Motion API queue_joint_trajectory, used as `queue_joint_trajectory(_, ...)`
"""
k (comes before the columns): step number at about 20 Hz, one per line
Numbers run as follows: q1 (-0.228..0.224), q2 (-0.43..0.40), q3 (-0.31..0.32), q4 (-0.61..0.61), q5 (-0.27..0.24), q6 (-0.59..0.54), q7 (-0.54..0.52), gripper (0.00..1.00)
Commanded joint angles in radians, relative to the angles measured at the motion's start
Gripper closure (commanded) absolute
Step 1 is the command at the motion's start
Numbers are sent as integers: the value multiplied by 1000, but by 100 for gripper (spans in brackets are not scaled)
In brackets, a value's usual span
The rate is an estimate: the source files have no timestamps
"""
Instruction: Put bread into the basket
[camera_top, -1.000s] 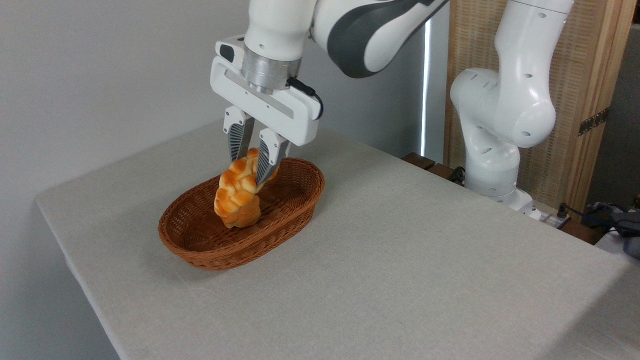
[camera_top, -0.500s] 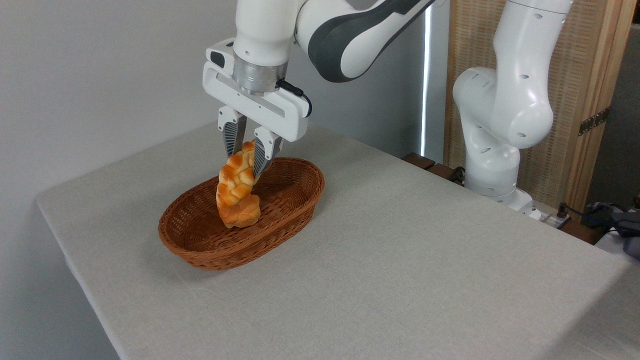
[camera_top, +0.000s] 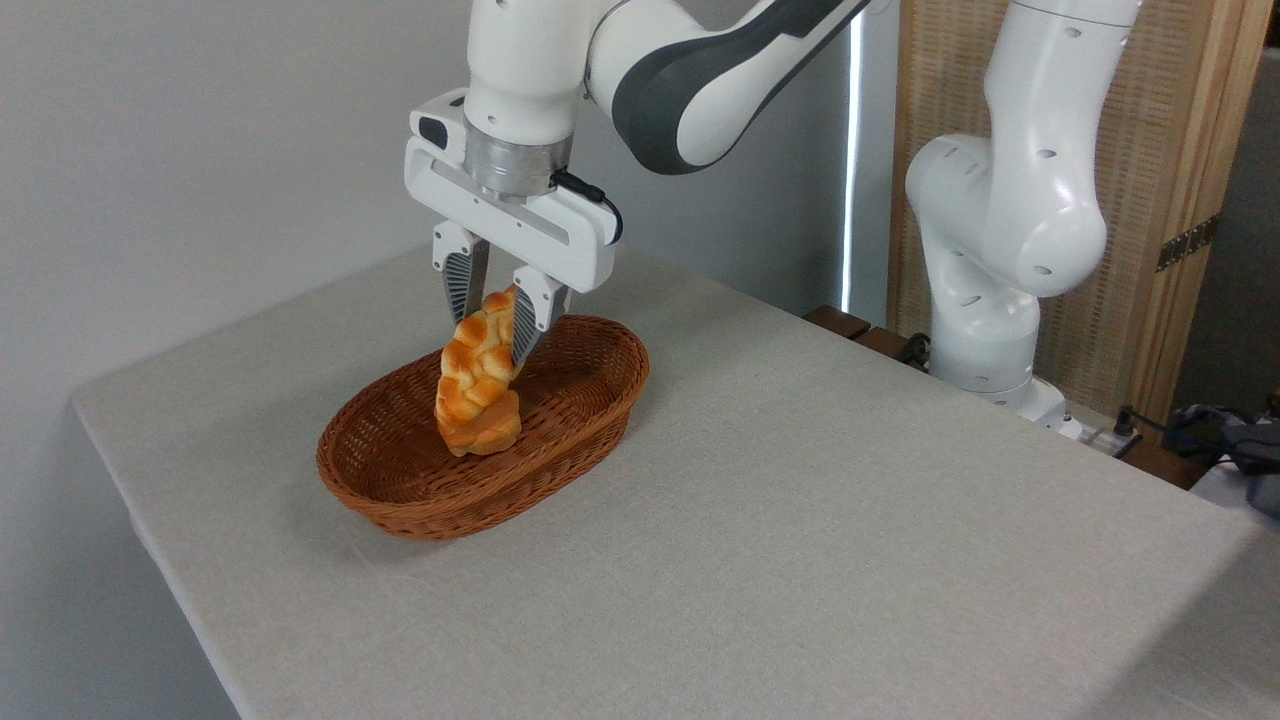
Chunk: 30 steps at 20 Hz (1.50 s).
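Gripper (camera_top: 492, 325): pointing down, fingers clamped on the upper end of the bread (camera_top: 478, 385). Bread: braided, golden, hanging nearly upright below the fingers, lower end inside the basket (camera_top: 400, 500), at or just above its floor. Basket: reddish-brown wicker, directly beneath the gripper, on the grey table (camera_top: 800, 500). Arm base (camera_top: 985, 300): well off to the right. Wooden screen (camera_top: 1180, 150): behind it.
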Motion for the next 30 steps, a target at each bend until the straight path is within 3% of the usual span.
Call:
queue_joint_trajectory(1, 3, 6, 4, 6, -4, 37, 9, 0)
queue_joint_trajectory(11, 6, 29, 10, 71, 5, 63, 11, 0)
queue_joint_trajectory(12, 8, 30, 12, 95, 40, 63, 11, 0)
queue_joint_trajectory(14, 9, 33, 18, 140, 175, 62, 11, 0)
queue_joint_trajectory(15, 9, 33, 20, 150, 215, 59, 6, 0)
queue_joint_trajectory(17, 9, 33, 27, 157, 225, 45, 2, 0)
queue_joint_trajectory(20, 9, 50, 40, 225, 260, -103, 43, 0)
queue_joint_trajectory(24, 14, 131, 98, 426, 282, -418, 219, 0)
queue_joint_trajectory(26, 79, 174, 89, 508, 282, -510, 268, 0)
queue_joint_trajectory(30, 159, 210, 89, 615, 285, -646, 405, 0)
